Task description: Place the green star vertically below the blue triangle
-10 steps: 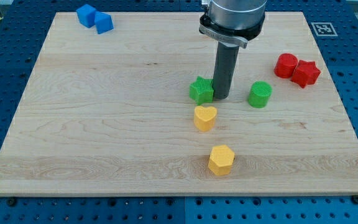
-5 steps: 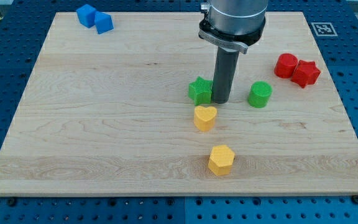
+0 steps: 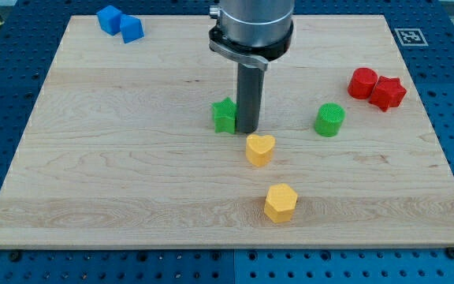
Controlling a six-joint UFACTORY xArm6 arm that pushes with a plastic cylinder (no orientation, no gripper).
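Observation:
The green star (image 3: 225, 115) lies near the board's middle. My tip (image 3: 247, 130) stands right against the star's right side, touching it. The blue triangle (image 3: 132, 29) lies at the view's top left, next to a blue cube (image 3: 109, 18). The star is well to the right of and below the triangle.
A yellow heart (image 3: 259, 148) lies just below and right of my tip. A yellow hexagon (image 3: 280, 202) lies lower. A green cylinder (image 3: 329, 119) is to the right. Two red blocks (image 3: 362, 83) (image 3: 388, 92) sit at the right. The wooden board (image 3: 93, 181) has a marker tag (image 3: 411, 36) at top right.
My tip has slid toward the view's left, pushing the green star left with it. The other blocks have not moved.

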